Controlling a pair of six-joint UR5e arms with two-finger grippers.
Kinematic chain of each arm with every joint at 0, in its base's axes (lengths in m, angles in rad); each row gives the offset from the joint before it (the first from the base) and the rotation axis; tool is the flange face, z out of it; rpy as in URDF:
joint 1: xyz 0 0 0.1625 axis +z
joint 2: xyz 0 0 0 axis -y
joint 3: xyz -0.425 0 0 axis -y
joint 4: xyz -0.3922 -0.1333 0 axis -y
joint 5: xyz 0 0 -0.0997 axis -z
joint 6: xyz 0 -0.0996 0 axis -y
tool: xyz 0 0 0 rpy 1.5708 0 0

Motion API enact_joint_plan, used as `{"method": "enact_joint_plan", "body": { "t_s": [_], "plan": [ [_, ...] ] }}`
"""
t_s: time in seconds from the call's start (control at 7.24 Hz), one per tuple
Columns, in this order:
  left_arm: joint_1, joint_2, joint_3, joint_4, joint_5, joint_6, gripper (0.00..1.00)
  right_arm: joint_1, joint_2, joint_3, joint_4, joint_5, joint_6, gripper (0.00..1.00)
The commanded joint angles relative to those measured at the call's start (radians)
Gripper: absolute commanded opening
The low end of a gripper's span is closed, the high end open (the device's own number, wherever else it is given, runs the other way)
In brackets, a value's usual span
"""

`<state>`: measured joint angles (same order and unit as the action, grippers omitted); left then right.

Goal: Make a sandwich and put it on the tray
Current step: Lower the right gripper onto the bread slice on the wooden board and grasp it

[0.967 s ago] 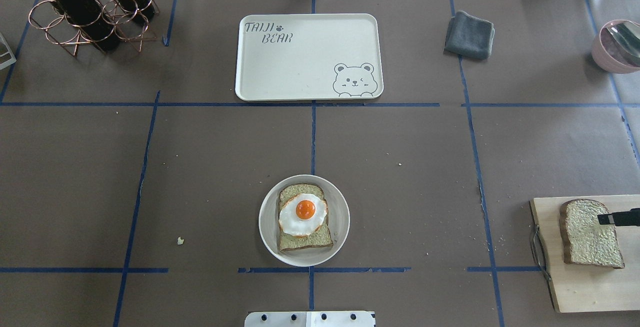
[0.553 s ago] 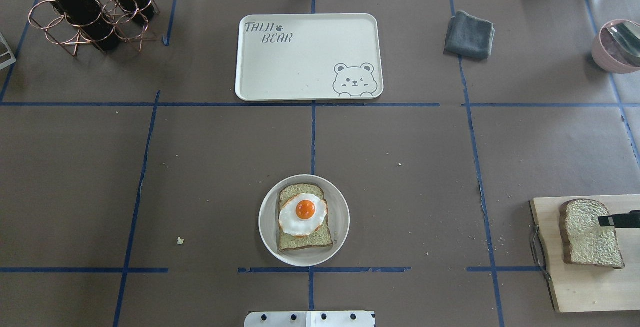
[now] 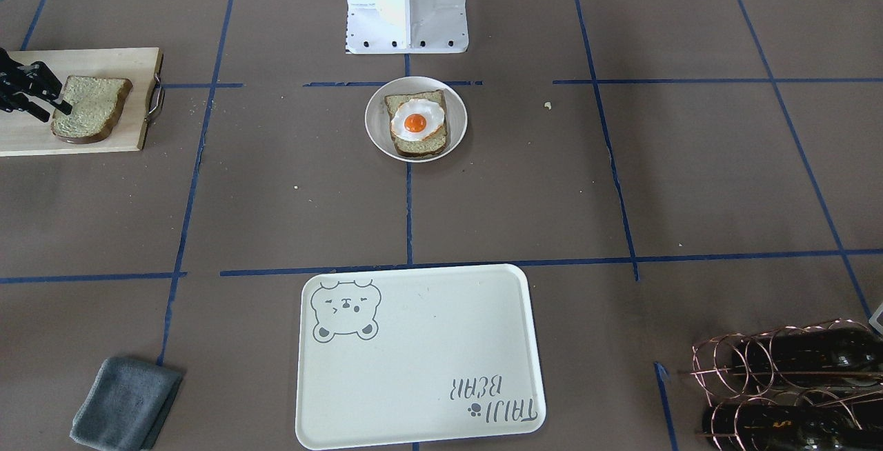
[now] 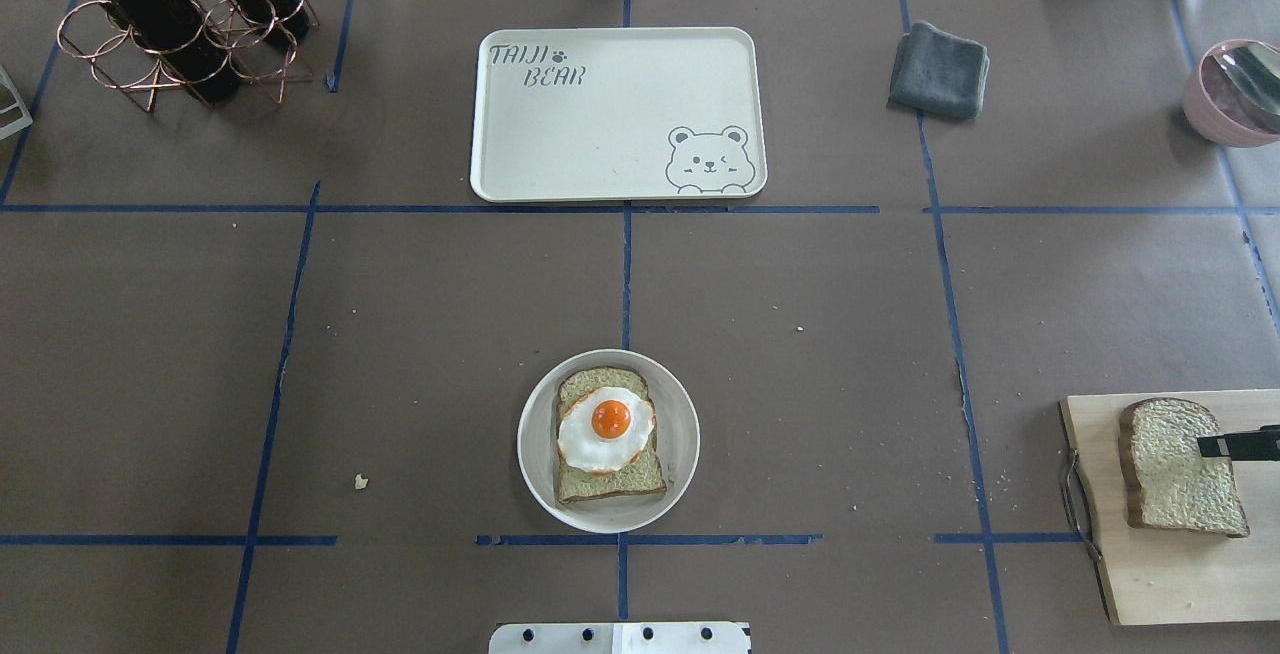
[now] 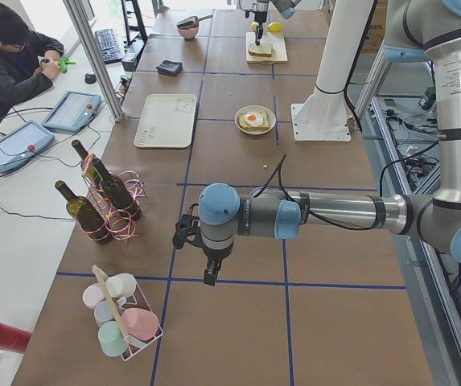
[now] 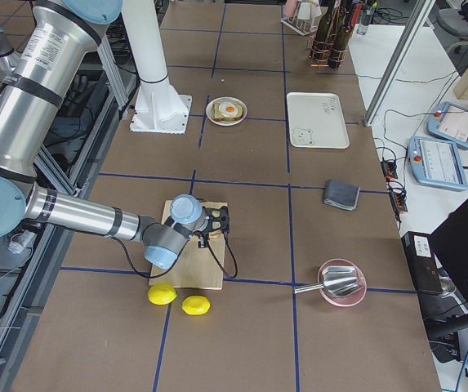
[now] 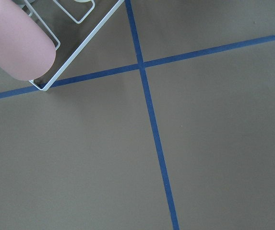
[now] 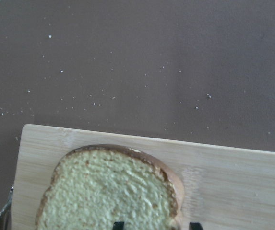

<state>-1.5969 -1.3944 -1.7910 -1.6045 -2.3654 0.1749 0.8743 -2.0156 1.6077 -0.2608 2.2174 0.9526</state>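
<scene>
**Right wrist view:** the right gripper (image 8: 156, 225) shows only two dark fingertips at the lower edge. They are set moderately apart and hold nothing. One tip lies over the second bread slice (image 8: 108, 194). The other sits just outside its crust, above the wooden cutting board (image 8: 233, 177). I cannot tell whether either tip touches.

**Overhead view:** the white plate (image 4: 684, 404) sits centrally, near the robot's base. It carries the lower bread slice (image 4: 610, 482) with the fried egg (image 4: 606, 431) on top. The TAIJI BEAR tray (image 4: 610, 104) lies well apart, on the far side of the tabletop (image 4: 400, 334), with no food on it. One black finger reaches in over the slice on the board at the right edge.

**Front-facing view:** this confirms the layout. Board and slice are at the view's left, and the plate lies between base and tray.

**Exterior left view:** the left gripper (image 5: 209, 277) hangs above the tabletop near the bottle rack (image 5: 105, 209). I cannot tell its opening from here.

**Left wrist view:** only blue tape lines (image 7: 149, 120) and a pink cup (image 7: 17, 43) in a white wire rack show, with no fingers in view.

**Assessment:** the step in hand is picking up the top slice. The sandwich is half built and tray placement has not begun. In my judgement the next move calls for three things:
- closing across the crust edge;
- lifting the slice level;
- carrying it to the plate and setting it squarely over the egg.
</scene>
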Motion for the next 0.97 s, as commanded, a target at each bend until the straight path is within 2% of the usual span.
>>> {"method": "enact_joint_plan", "body": {
  "t_s": [0.0, 0.14, 0.55, 0.83],
  "plan": [
    [0.000, 0.000, -0.001, 0.002, 0.000, 0.000, 1.00, -0.001, 0.000, 0.000, 0.000, -0.002, 0.000, 0.37],
    [0.000, 0.000, -0.001, 0.000, 0.000, 0.000, 1.00, -0.001, 0.000, 0.001, 0.002, -0.002, -0.002, 0.00],
    [0.000, 0.000, -0.001, 0.002, 0.000, 0.000, 1.00, 0.002, 0.003, 0.011, 0.002, 0.002, -0.005, 0.00],
    [0.000, 0.000, -0.001, 0.002, -0.002, 0.000, 1.00, 0.006, 0.001, 0.049, 0.002, 0.030, -0.005, 0.00]
  ]
}}
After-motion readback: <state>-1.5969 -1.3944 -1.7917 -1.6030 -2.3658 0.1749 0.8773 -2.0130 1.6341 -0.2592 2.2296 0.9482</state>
